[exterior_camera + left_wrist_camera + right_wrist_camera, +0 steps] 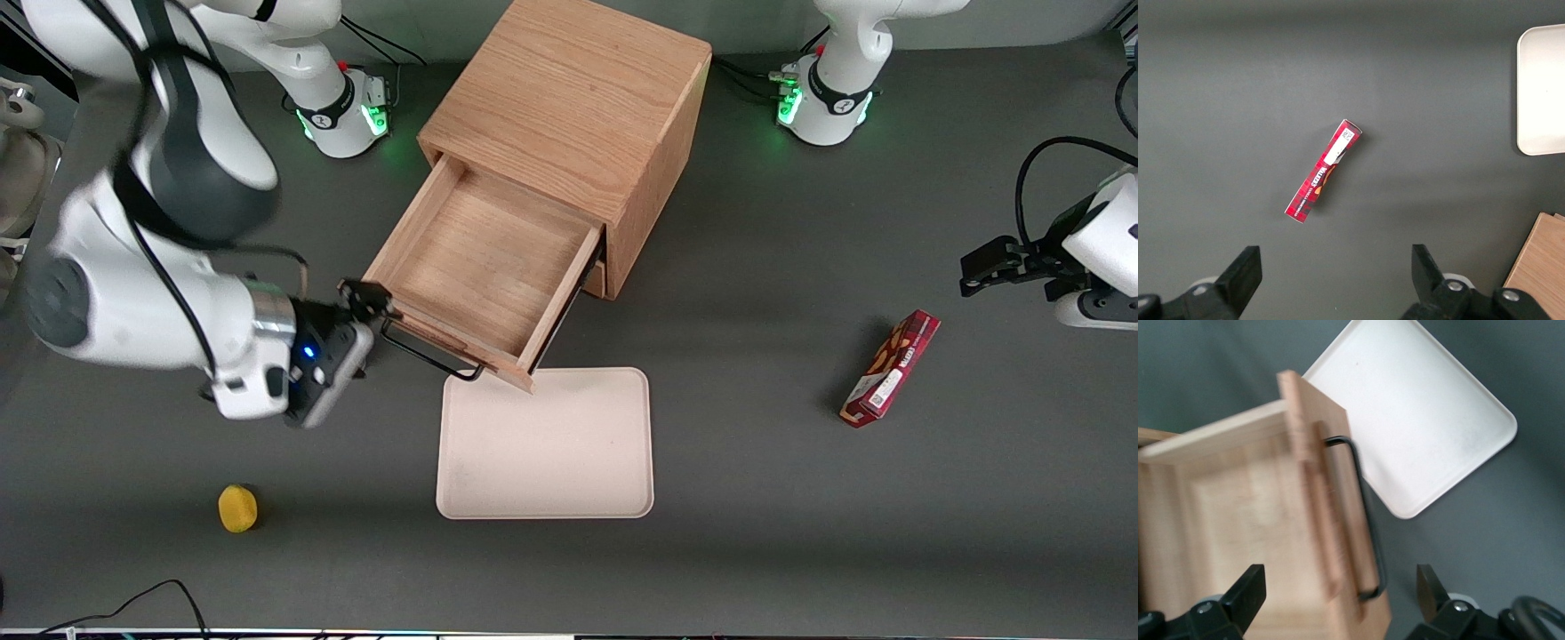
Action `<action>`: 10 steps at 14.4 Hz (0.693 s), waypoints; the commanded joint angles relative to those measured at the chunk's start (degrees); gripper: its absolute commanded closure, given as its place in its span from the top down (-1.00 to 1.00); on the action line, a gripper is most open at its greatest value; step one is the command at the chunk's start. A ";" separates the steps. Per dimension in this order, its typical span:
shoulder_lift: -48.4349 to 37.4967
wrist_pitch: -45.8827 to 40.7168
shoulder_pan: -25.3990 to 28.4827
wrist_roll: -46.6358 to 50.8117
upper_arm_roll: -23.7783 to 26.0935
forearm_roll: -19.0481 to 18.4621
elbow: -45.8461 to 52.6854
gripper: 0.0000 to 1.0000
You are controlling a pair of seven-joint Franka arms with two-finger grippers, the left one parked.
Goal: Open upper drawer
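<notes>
The upper drawer (484, 267) of the light oak cabinet (569, 107) stands pulled far out, and its shallow wooden box is empty. Its long black wire handle (431, 356) runs along the drawer front, nearest the front camera. My right gripper (369, 307) is at the end of the drawer front toward the working arm's end of the table. In the right wrist view the gripper (1341, 593) is open. Its fingers stand wide apart on either side of the drawer front (1331, 520) and the handle's end (1371, 587), touching neither.
A beige tray (545, 444) lies on the table just in front of the open drawer, partly under its corner. A yellow object (237, 508) lies nearer the front camera, below my arm. A red snack box (892, 367) lies toward the parked arm's end.
</notes>
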 commanded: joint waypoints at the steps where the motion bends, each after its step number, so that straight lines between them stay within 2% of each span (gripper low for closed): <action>1: -7.64 -3.15 0.46 11.95 -0.01 -1.04 -1.67 1.00; 4: -14.68 -7.54 0.37 36.88 -0.18 -1.30 -2.54 1.00; 5: -16.17 -8.68 0.37 44.80 -0.53 -2.52 -2.72 1.00; 7: -17.85 -12.28 0.28 56.52 -0.71 -8.74 -2.89 1.00; 8: -18.55 -12.91 0.28 58.22 -0.62 -13.21 -3.24 1.00; 10: -20.22 -15.71 -0.42 55.18 -1.06 -14.66 -4.64 1.00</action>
